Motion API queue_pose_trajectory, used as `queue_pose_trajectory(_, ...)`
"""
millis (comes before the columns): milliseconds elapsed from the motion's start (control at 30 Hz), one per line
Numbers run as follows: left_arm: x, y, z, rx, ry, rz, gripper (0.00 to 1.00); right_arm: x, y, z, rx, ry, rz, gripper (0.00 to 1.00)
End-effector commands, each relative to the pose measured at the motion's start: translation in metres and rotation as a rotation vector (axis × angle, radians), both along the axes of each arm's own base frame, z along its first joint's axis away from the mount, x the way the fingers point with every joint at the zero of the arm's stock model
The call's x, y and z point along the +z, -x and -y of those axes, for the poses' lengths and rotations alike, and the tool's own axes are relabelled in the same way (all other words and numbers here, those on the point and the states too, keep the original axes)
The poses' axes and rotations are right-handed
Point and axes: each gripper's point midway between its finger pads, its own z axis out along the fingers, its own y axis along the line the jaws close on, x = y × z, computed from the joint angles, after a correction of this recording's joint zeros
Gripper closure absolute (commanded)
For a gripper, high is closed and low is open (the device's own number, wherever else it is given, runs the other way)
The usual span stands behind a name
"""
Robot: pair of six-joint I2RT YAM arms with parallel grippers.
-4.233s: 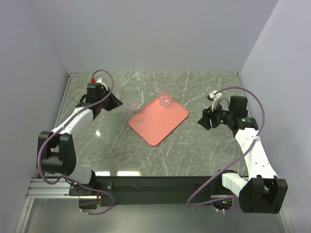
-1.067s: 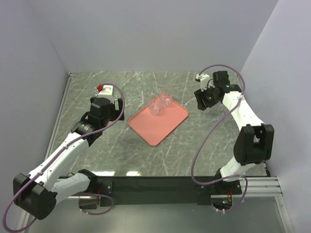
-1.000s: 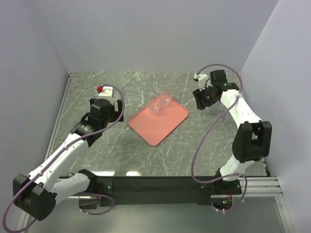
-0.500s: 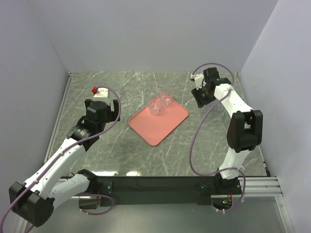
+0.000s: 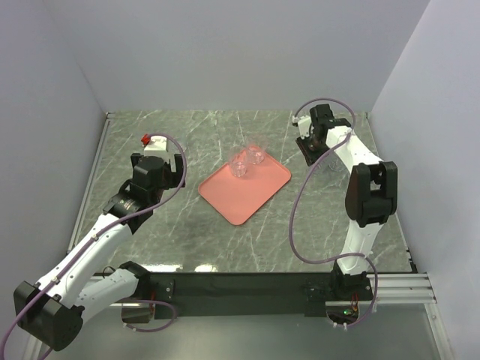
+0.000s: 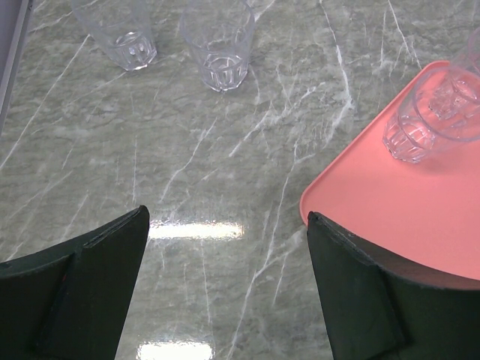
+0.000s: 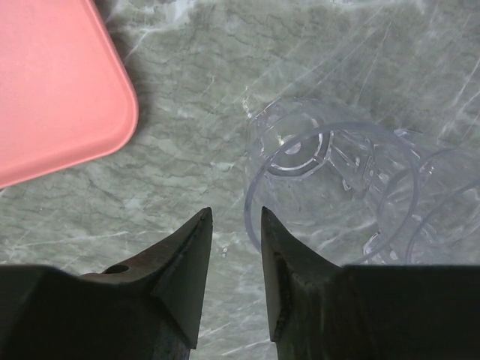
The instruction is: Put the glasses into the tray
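The salmon-pink tray (image 5: 244, 187) lies mid-table with two clear glasses (image 5: 240, 166) (image 5: 256, 156) standing at its far corner. My left gripper (image 5: 159, 161) hovers left of the tray, open wide and holding nothing (image 6: 226, 217). Ahead of it two more glasses (image 6: 124, 34) (image 6: 217, 41) stand on the marble. Two glasses on the tray (image 6: 427, 112) show at the right. My right gripper (image 5: 306, 148) (image 7: 235, 214) hangs over a glass (image 7: 322, 172) right of the tray. Its jaws are narrowly apart. The glass rim sits in the gap against the right finger (image 7: 281, 270). Another glass (image 7: 439, 202) touches it.
A tray corner (image 7: 52, 82) lies left of the right gripper. White walls enclose the marble table (image 5: 285, 225) on three sides, close behind the right gripper. The right arm's purple cable (image 5: 300, 210) loops over the table's right half.
The right gripper moved back over the glass and its jaws narrowed. The left gripper drew slightly away from the tray, now open.
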Motion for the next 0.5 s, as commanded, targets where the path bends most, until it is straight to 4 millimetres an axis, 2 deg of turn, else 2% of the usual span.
queue_pose_trajectory(0, 0.01, -0.003, -0.002, 0.009, 0.005, 0.047, 0.08, 0.01, -0.011, -0.003, 0.004, 0.009, 0.026, 0.64)
queue_pose_trajectory(233, 0.009, -0.003, -0.002, 0.01, 0.003, 0.047, 0.08, 0.005, -0.008, -0.003, 0.016, 0.011, 0.011, 0.76)
queue_pose_trajectory(433, 0.01, -0.003, -0.003, 0.01, 0.005, 0.048, 0.08, 0.017, -0.005, -0.004, 0.035, 0.011, 0.047, 0.85)
queue_pose_trajectory(467, 0.009, -0.003, -0.003, 0.01, 0.005, 0.047, 0.09, 0.018, -0.005, -0.004, 0.036, 0.009, 0.052, 0.91)
